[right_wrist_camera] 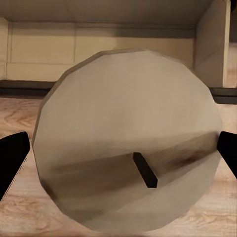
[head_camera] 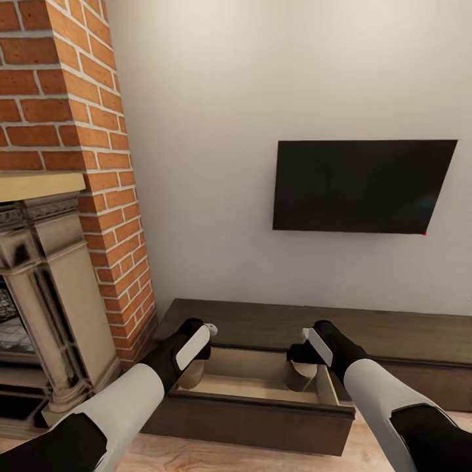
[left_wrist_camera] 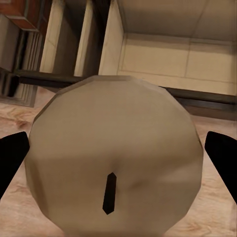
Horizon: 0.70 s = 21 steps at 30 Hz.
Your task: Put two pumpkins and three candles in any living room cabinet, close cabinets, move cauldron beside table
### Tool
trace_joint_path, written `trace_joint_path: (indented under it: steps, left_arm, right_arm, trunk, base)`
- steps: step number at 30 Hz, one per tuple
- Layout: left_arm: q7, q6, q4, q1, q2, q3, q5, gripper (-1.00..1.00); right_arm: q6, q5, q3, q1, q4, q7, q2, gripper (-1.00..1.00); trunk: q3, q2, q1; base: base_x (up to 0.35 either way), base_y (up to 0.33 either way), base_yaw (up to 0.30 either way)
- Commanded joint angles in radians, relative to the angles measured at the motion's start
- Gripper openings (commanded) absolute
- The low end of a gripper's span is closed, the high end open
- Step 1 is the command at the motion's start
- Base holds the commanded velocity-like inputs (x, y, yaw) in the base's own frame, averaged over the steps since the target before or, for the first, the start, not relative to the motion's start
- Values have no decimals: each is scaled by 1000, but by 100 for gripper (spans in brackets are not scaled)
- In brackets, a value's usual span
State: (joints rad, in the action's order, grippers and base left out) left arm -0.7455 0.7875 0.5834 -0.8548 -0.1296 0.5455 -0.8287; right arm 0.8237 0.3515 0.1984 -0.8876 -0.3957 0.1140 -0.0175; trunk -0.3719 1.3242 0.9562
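The dark brown cabinet (head_camera: 406, 337) runs along the wall, one drawer (head_camera: 255, 416) pulled out to show its pale interior (left_wrist_camera: 173, 54). My left gripper (head_camera: 195, 346) is shut on a grey-beige candle (head_camera: 191, 375) at the drawer's left end. In the left wrist view that candle's top and wick (left_wrist_camera: 116, 158) sit between the black fingers (left_wrist_camera: 12, 160). My right gripper (head_camera: 309, 349) is shut on a second candle (head_camera: 301, 377) at the drawer's right end; its top (right_wrist_camera: 128, 143) sits between the fingers (right_wrist_camera: 11, 158). Both candles hang upright near the drawer's front rim. The pumpkins, third candle and cauldron are out of view.
A brick chimney with a stone fireplace (head_camera: 52, 275) stands close on the left. A black television (head_camera: 360, 187) hangs on the white wall above the cabinet. Light wooden floor (head_camera: 196, 459) lies in front of the drawer.
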Motion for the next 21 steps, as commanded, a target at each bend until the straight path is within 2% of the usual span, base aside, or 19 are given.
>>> trace_joint_path:
  steps: [1, 6, 11, 16, 21]
  left_arm:
    - [-9, 2, 1, -1, 1, 5, -9, -100]
    - [-5, 2, 1, -1, 0, 5, -9, -100]
    - [-4, 2, 1, -1, 0, 5, -9, -100]
    - [-4, 2, 1, -1, -1, 5, -9, -100]
    - [-5, 2, 3, -1, -1, 5, -9, -100]
  right_arm:
    - [4, 9, 7, -1, -2, -4, -1, -100]
    - [5, 9, 7, -1, -2, -31, -2, -100]
    - [6, 9, 7, -1, -2, -36, -2, -100]
    - [7, 9, 6, -1, -2, -37, -2, -100]
    - [8, 9, 6, -1, -2, -37, -2, -100]
  trunk:
    - [-1, 1, 0]
    - [0, 1, 0]
    - [3, 1, 0]
    - [4, 1, 0]
    - [4, 1, 0]
  base:
    - [160, 0, -13]
    - [76, 0, -58]
    - [53, 0, -95]
    - [177, 0, -19]
    - [45, 0, -3]
